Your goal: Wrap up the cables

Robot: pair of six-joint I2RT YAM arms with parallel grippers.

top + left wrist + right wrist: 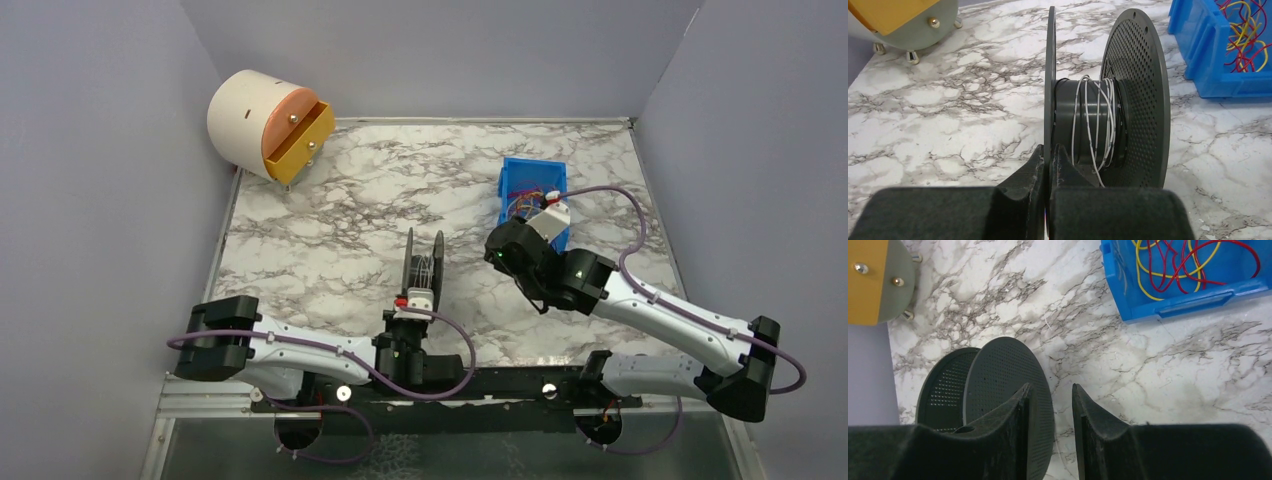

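A black double-disc spool (424, 262) is held on edge above the marble table. My left gripper (1050, 156) is shut on the rim of its left disc (1050, 75). Thin white wire (1093, 125) and a black strand (1119, 120) are wound loosely round the hub. Red and yellow cables (1188, 265) lie tangled in a blue bin (1188, 302), which also shows in the top view (517, 178). My right gripper (1050, 392) hangs open just right of the spool (998, 375), between it and the bin, with nothing between its fingers (1088, 415).
A round cream cabinet with an orange drawer (270, 125) stands at the table's far left corner. Grey walls close in the left, back and right sides. Lilac cords (620, 215) loop off both arms.
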